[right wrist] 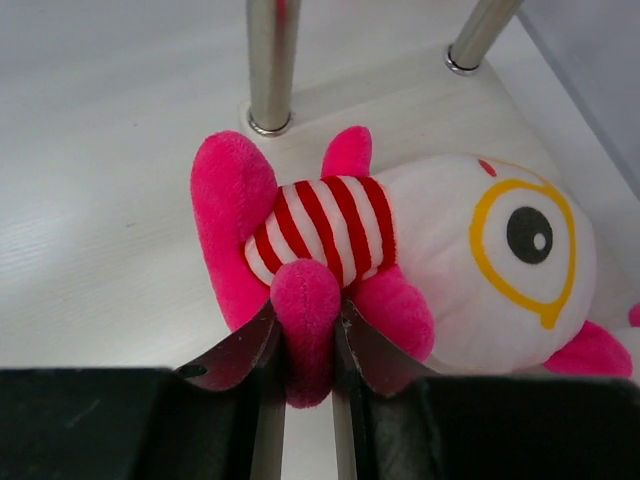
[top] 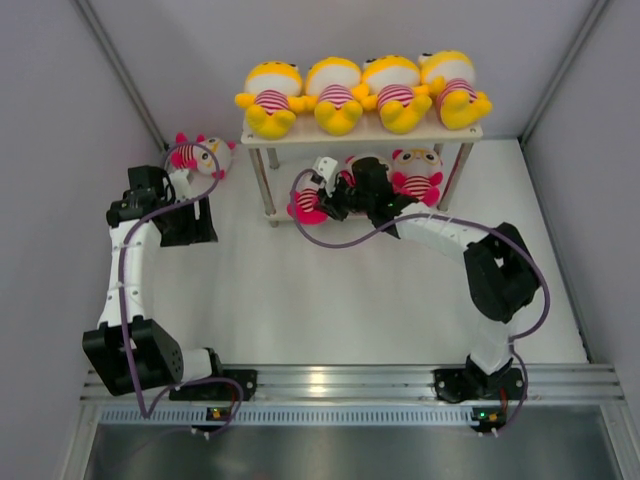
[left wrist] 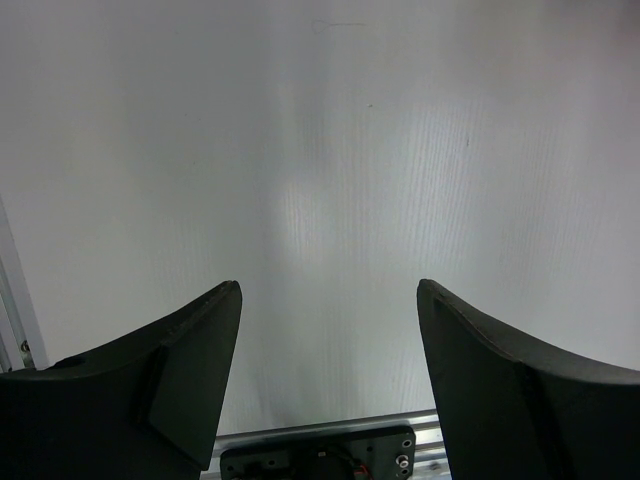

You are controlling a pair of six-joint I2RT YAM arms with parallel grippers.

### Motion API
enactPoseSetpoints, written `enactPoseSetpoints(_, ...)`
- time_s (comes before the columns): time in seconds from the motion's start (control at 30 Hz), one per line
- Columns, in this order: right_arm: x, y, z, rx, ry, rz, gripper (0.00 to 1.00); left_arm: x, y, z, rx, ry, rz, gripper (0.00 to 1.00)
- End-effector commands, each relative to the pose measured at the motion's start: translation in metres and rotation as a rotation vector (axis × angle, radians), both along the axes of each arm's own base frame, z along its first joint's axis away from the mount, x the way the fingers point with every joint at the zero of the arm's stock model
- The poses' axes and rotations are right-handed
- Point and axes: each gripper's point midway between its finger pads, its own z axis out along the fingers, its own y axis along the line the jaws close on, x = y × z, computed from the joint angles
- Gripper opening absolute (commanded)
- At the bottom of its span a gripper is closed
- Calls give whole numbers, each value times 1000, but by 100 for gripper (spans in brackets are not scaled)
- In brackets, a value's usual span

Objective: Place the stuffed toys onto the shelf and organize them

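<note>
The shelf (top: 360, 138) stands at the back with several yellow stuffed toys (top: 335, 95) in a row on its top board. My right gripper (top: 335, 197) reaches under that board and is shut on a pink limb (right wrist: 305, 310) of a pink-and-white stuffed toy (right wrist: 440, 250). That toy lies on its back at the left end of the lower board (right wrist: 420, 110); it also shows in the top view (top: 306, 204). Another pink toy (top: 416, 172) sits on the lower board to the right. A third pink toy (top: 198, 155) lies on the table left of the shelf. My left gripper (top: 188, 226) is open and empty (left wrist: 330, 290).
Two metal shelf legs (right wrist: 272, 60) stand just behind the held toy. Grey enclosure walls (top: 60, 150) close in on the left, right and back. The aluminium base rail (left wrist: 330, 440) shows beneath the left gripper's fingers.
</note>
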Motion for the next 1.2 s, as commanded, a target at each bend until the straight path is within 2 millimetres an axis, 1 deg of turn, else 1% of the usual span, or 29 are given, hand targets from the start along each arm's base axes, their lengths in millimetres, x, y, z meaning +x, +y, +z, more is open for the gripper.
enactPoseSetpoints(0.0,35,-5,25,76,-114,-82,20,7,0,20,-3,-68,-11,77)
enactPoseSetpoints(0.07,39,-9,13,67,-91,-93,22,6,0,21,3,-74,-15,77)
enactPoseSetpoints(0.13,44,-18,6,59,-80,-115,25,5,1,23,9,-81,-16,77)
enactPoseSetpoints(0.23,50,-25,-3,44,-64,-139,34,5,0,21,6,-76,-21,77)
enactPoseSetpoints(0.3,52,-30,-5,39,-55,-156,42,5,0,18,6,-69,-21,77)
enactPoseSetpoints(0.33,51,-32,-9,33,-48,-163,43,5,0,19,7,-69,-24,77)
enactPoseSetpoints(0.4,52,-38,-3,35,-64,-196,44,5,1,18,11,-69,-23,77)
enactPoseSetpoints(0.43,50,-42,-6,30,-62,-209,44,5,1,18,11,-67,-25,77)
enactPoseSetpoints(0.47,53,-46,4,42,-93,-243,44,5,2,17,14,-65,-23,77)
enactPoseSetpoints(0.5,53,-49,7,49,-95,-265,44,5,3,18,18,-66,-19,77)
enactPoseSetpoints(0.53,52,-54,4,50,-92,-282,44,6,3,18,20,-66,-23,77)
enactPoseSetpoints(0.57,53,-57,15,71,-110,-310,44,6,3,17,19,-65,-23,77)
enactPoseSetpoints(0.63,50,-62,17,79,-113,-326,45,7,3,18,18,-66,-26,77)
enactPoseSetpoints(0.67,50,-64,22,89,-119,-338,50,7,3,17,17,-62,-27,77)
enactPoseSetpoints(0.7,50,-65,23,91,-118,-341,53,8,2,17,16,-64,-27,77)
enactPoseSetpoints(0.83,43,-66,32,104,-120,-334,60,9,4,12,29,-52,-43,77)
enactPoseSetpoints(0.87,40,-66,40,115,-128,-323,61,9,5,11,36,-49,-46,77)
enactPoseSetpoints(0.9,37,-67,41,118,-125,-320,61,13,8,9,51,-52,-54,75)
enactPoseSetpoints(0.93,34,-67,50,133,-136,-314,62,15,14,7,78,-48,-45,75)
enactPoseSetpoints(0.97,32,-68,52,135,-136,-310,62,19,17,6,98,-54,-43,74)
enactPoseSetpoints(1.0,29,-69,57,141,-141,-309,62,24,21,0,116,-45,-40,73)
enactPoseSetpoints(1.07,22,-72,65,148,-149,-305,63,38,36,1,200,-62,-15,72)
enactPoseSetpoints(1.1,20,-74,69,152,-154,-305,63,45,36,-5,224,-48,-26,72)
enactPoseSetpoints(1.17,11,-77,76,158,-162,-300,63,60,38,-3,289,-69,-37,71)
